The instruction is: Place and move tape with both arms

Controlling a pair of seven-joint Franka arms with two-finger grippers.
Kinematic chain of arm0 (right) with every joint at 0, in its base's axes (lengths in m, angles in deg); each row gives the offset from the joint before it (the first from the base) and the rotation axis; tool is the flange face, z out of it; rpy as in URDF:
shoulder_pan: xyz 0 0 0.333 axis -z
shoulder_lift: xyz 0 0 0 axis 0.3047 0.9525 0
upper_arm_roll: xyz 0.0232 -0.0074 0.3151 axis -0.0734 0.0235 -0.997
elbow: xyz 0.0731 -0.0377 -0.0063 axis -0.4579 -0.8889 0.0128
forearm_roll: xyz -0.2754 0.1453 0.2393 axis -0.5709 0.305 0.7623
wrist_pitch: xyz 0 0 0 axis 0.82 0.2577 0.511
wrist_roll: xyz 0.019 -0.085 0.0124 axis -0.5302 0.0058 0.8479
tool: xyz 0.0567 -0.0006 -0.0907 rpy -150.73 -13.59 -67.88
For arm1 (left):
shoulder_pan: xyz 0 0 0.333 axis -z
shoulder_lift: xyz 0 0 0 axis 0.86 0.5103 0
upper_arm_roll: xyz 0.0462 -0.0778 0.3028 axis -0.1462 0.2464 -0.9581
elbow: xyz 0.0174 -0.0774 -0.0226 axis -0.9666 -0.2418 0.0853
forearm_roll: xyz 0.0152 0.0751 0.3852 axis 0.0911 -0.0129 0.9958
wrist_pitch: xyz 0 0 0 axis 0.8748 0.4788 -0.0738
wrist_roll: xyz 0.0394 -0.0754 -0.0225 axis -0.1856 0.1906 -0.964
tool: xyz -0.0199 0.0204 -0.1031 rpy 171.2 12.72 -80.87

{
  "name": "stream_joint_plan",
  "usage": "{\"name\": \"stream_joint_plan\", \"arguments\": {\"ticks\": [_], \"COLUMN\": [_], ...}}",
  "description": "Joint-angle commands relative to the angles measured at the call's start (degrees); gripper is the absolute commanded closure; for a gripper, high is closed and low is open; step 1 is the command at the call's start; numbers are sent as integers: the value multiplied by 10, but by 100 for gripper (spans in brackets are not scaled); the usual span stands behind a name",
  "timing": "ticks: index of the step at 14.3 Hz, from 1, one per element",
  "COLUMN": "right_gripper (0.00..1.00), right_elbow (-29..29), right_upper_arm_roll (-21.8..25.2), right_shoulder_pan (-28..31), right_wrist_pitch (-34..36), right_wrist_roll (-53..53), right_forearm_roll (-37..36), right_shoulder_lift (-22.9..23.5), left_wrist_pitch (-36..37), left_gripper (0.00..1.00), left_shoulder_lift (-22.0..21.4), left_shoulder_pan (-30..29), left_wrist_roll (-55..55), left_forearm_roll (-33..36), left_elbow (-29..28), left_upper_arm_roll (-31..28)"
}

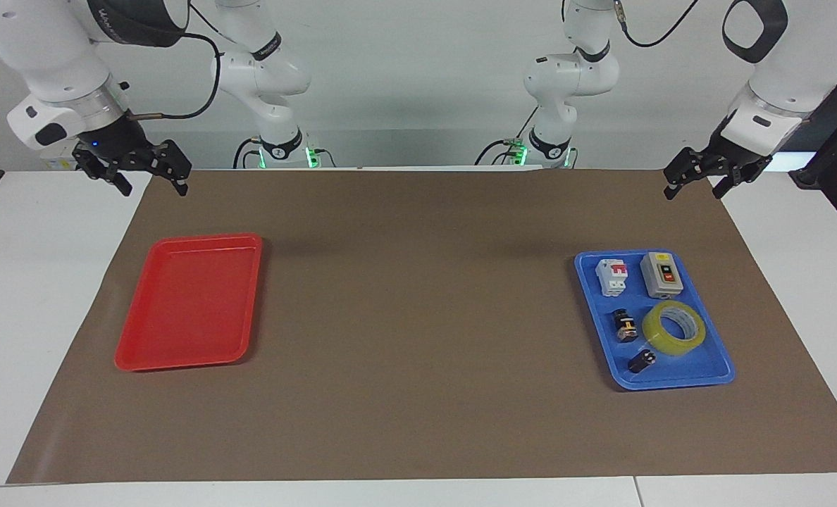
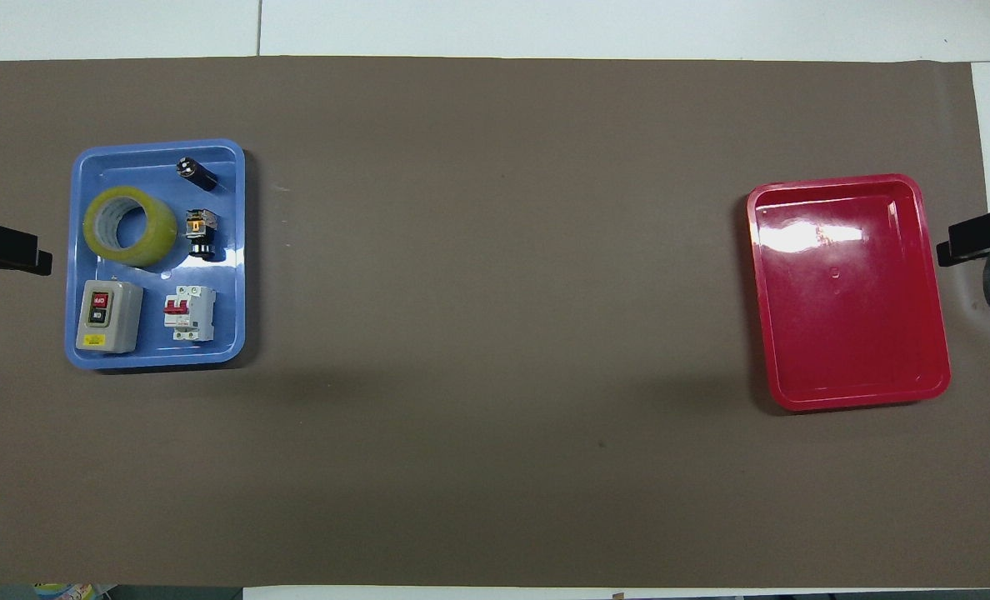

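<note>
Tape [image 1: 673, 328] lies in the blue tray [image 1: 700, 377], well below and apart from the left gripper [image 1: 697, 181], whose jaws stand released; right gripper [image 1: 150, 179], also released, hangs near the red tray [image 1: 179, 355].

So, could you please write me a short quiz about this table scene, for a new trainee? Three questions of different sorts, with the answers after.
1. True or false: the tape lies in the red tray.
2. Multiple choice. What lies beside the grey switch box, at the end of the blue tray nearer to the robots?
A. a white circuit breaker with a red lever
B. a second roll of tape
C. a screwdriver
3. Fill in: the left gripper and the right gripper both hang ____, holding nothing, above the mat's side edges.

Key:
1. False; it lies in the blue tray.
2. A, the circuit breaker.
3. open
</note>
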Motion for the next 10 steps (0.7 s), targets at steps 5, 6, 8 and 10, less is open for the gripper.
{"name": "stream_joint_plan", "arguments": {"ticks": [5, 6, 8, 10], "right_gripper": [0, 0, 0, 0], "right_elbow": [-2, -2, -2, -4], "right_upper_arm_roll": [-4, -4, -4, -4], "right_shoulder_pan": [6, 6, 7, 6], "right_wrist_pitch": [-5, -5, 0, 2], "right_wrist_roll": [-11, -11, -10, -11], "right_forearm_roll": [-1, -1, -1, -1], "right_shoulder_lift": [0, 0, 0, -1], "left_wrist_pitch": [-20, -25, -53, -96], "left_gripper": [0, 0, 0, 0], "left_shoulder_lift": [-5, -1, 23, 51], "left_shoulder_pan": [-1, 0, -1, -13], "left_wrist_roll": [7, 6, 9, 16], "left_forearm_roll": [0, -2, -1, 4], "left_elbow": [-8, -7, -9, -11], "left_upper_arm_roll": [-2, -2, -3, -3]}}
